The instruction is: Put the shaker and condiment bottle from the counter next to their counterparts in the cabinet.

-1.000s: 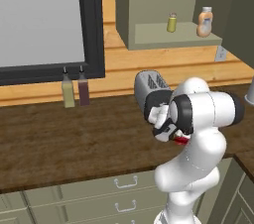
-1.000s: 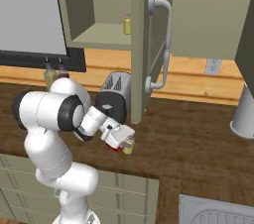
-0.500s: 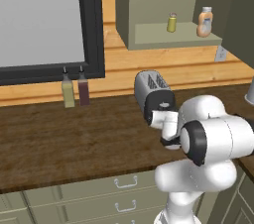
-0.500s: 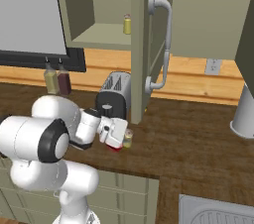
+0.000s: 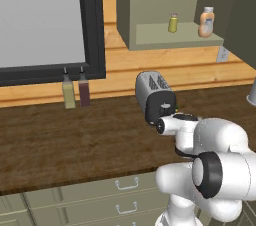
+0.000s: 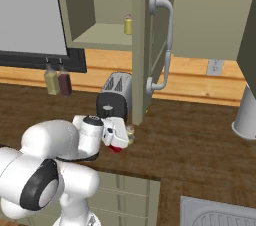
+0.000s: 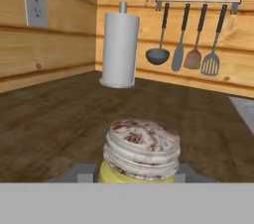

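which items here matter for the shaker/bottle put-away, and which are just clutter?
Job items:
- shaker, between the gripper fingers
- condiment bottle, red, low beside the gripper
- counter
- counterparts on the cabinet shelf: yellow-green shaker, peach bottle

Clutter:
- toaster
- two nozzle bottles
- paper towel roll
- hanging utensils
- wall socket

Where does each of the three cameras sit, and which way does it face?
Left base view: behind the arm's left, looking forward-down at the counter, toaster and cabinet; white arm lower right.
Right base view: behind its right, facing the same counter; arm lower left, gripper at the shaker.
Hand view: on the hand, looking along the counter over the shaker toward a paper-towel roll and hanging utensils.
Both base views share toaster, cabinet, two bottles.
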{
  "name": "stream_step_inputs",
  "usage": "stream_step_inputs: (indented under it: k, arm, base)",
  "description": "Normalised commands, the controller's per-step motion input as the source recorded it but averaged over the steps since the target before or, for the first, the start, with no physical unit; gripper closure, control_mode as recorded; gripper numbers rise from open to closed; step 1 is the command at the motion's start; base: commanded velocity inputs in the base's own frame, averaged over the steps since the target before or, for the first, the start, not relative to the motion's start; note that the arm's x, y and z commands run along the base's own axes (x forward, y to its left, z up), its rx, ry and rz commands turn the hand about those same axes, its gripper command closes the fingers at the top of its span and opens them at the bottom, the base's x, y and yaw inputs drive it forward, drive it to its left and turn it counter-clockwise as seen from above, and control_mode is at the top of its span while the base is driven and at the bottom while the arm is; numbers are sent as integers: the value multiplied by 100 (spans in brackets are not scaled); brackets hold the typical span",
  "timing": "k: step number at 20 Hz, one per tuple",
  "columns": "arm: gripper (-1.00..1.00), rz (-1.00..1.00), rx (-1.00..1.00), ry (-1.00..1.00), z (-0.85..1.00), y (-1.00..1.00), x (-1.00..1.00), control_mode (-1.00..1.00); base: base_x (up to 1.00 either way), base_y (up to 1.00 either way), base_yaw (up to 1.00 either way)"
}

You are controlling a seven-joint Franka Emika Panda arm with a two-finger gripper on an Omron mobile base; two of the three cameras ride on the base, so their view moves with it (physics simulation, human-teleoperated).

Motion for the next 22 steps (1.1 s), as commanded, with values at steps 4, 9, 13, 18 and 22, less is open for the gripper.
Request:
stream_step_inputs:
  k: [4, 9, 13, 18, 22]
  arm:
    - [100, 35, 0, 0, 1, 0, 0, -100]
    - [100, 37, 0, 0, 0, 0, 5, -100]
    - [100, 36, -2, 0, 0, 0, 6, -100]
    - [100, 38, -3, 0, 0, 1, 5, -100]
    - [100, 38, -1, 0, 6, 2, 10, -100]
  base:
    - [0, 0, 0]
    - [0, 0, 0]
    - [0, 0, 0]
    - [0, 0, 0]
    - [0, 0, 0]
